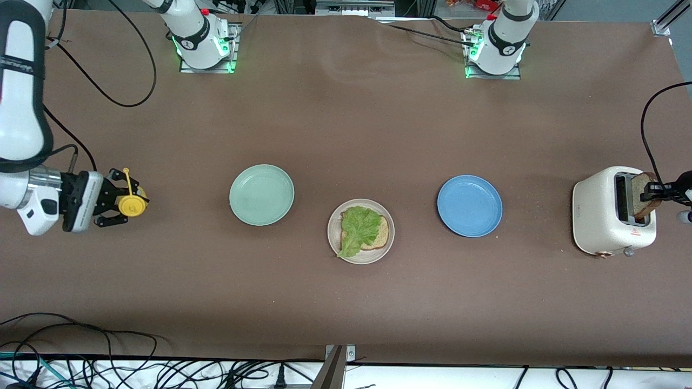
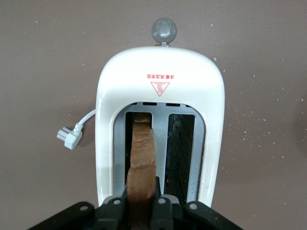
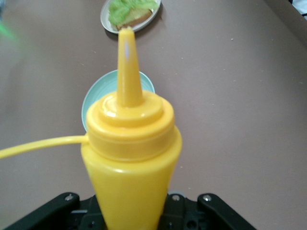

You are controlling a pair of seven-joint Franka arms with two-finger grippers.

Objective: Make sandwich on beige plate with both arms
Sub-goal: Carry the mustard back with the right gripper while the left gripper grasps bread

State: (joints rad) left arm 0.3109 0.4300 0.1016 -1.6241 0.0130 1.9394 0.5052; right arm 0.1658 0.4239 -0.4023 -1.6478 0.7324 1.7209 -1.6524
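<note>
Left tool point(image 2: 141, 211) clamps bread slice point(image 2: 142, 158) in toaster point(image 2: 160, 86) slot.
Right tool point(image 1: 116, 201) grips yellow bottle point(image 3: 130, 158) above counter point(image 1: 346, 119); lettuce point(image 1: 358, 228) w/ bread on beige plate point(image 1: 335, 246).

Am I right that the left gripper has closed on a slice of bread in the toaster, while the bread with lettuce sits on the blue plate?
Not quite. The left gripper is shut on the bread slice in the toaster, but the front view shows the lettuce and bread on the beige plate; the blue plate holds nothing.

brown table point(image 1: 346, 124), cables point(image 1: 81, 351) along edge
</note>
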